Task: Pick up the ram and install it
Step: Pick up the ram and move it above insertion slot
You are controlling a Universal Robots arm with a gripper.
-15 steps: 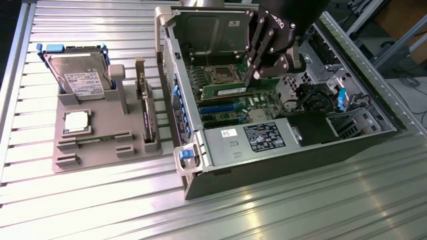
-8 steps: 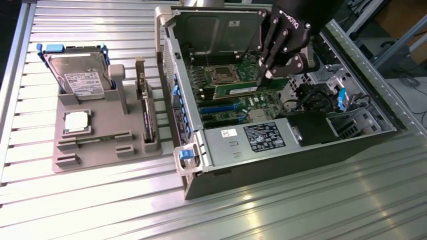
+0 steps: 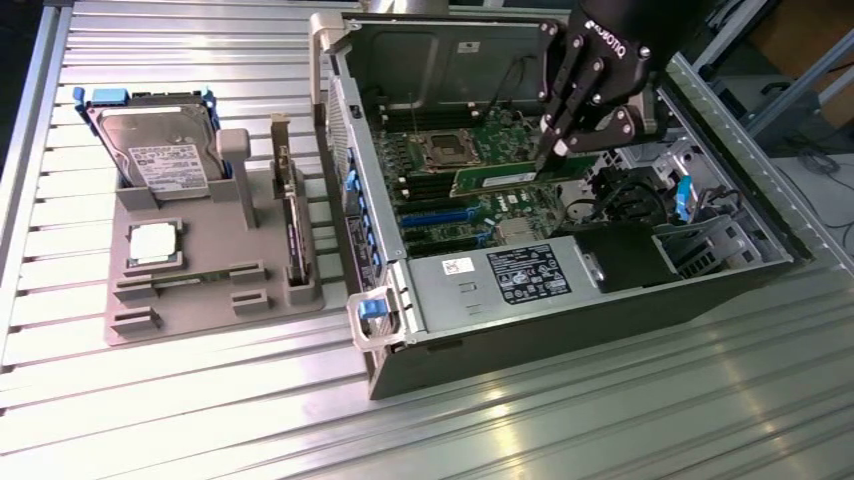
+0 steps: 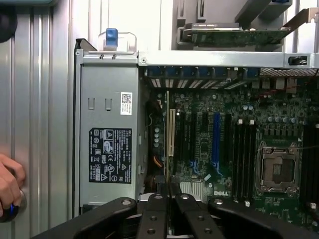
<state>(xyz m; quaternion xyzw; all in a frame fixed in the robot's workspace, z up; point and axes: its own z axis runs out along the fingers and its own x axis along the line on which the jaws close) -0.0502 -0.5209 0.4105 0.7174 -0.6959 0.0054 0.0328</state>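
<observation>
Currently in the claw (image 3: 555,155): narrow jaws pinch the ram (image 3: 514,180) near one end of its upper edge, and the fingers (image 4: 155,214) are closed on the thin board.
Ram position: inside the open computer case (image 3: 574,330), standing on edge above the motherboard (image 3: 501,205). In the exterior view it is at about four o'clock from the processor socket (image 3: 441,150). We judge it not yet seated.
Slots: the black memory slots (image 4: 244,154) run parallel to the ram, but the stick hangs nearer the blue expansion slot (image 4: 216,139) than to them.
Surroundings: a grey tray (image 3: 200,300) with the hard drive (image 3: 158,150) lies at nine o'clock from the case on the bench (image 3: 601,420). A hand (image 4: 9,184) is on the bench beside the case.
Risk, wrong slot: lowering from here could press the contacts onto an expansion slot or bare board, we think.
Risk, tilt: we reckon the off-centre grip could let the free end rock, so one end seats and the other rides up.
Risk, orientation: we cannot tell the notch side, and a reversed stick would jam.
Risk, clearance: the claw sits close to the cables and case wall at three o'clock, so a sideways shift could snag them.
</observation>
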